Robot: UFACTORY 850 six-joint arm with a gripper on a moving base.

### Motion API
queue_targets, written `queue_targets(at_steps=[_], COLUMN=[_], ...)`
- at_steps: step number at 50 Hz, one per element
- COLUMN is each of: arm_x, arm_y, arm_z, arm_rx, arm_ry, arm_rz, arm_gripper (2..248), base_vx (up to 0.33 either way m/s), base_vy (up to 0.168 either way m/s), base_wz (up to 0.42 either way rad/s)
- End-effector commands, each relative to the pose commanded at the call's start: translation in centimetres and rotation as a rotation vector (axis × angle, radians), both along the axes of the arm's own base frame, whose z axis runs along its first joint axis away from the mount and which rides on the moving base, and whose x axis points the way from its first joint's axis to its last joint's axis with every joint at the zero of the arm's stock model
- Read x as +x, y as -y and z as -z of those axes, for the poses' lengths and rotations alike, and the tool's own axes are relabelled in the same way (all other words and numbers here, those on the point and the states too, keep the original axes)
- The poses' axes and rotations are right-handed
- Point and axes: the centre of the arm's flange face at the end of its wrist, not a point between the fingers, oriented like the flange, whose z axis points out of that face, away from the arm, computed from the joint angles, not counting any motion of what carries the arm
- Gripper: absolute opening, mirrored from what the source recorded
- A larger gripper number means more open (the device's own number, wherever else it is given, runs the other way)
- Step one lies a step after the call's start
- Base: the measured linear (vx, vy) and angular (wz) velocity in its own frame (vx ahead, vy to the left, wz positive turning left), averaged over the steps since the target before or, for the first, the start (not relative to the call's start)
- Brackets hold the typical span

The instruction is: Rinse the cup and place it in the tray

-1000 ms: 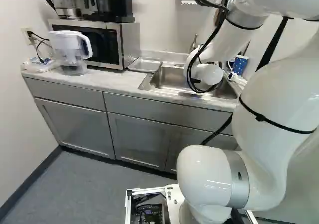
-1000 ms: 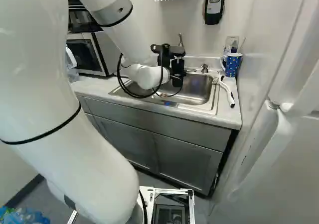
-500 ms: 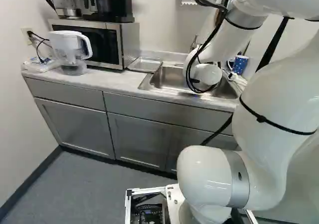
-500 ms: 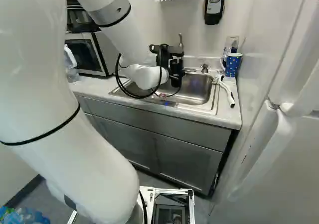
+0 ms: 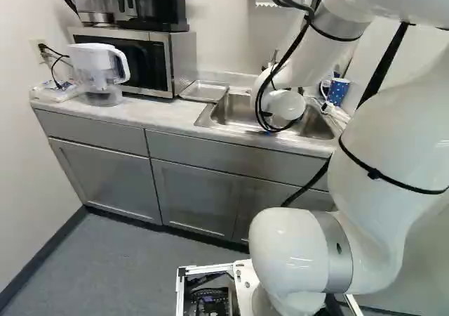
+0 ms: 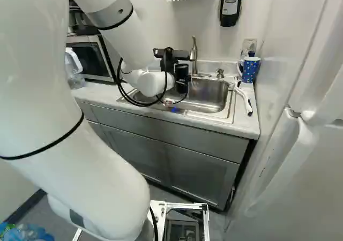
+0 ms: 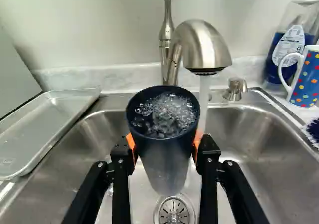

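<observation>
From where I stand, the broad steel sink [image 7: 249,129] has smooth, rounded walls. The shallow metal tray [image 7: 47,117] lies to its left, flat with a raised rim. The curved, brushed faucet [image 7: 202,42] rises at the far side, its water stream [image 7: 204,97] falling just right of the dark tumbler [image 7: 164,162]. That tall, tapering cup is over the sink, pinched from both sides by the gripper [image 7: 164,141], orange pads on its wall. Bubbly water fills it, so I'd expect it heavy, stiff and slippery when wet; best held around the upper body, below the rim, and emptied first.
</observation>
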Motion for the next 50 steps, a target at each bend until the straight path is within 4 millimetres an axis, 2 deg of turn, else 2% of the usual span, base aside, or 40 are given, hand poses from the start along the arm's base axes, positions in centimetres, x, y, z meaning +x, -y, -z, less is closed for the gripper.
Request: queue_targets(at_steps=[21, 50], arm_x=[0.8, 3.0], arm_y=[-3.0, -5.7], arm_z=[-0.1, -3.0], arm_rx=[0.000, -0.007], arm_ry=[0.002, 0.064], arm_rz=[-0.069, -0.132], arm_gripper=[124, 124], base_vx=[0.000, 0.000], base_vy=[0.000, 0.000], base_wz=[0.000, 0.000])
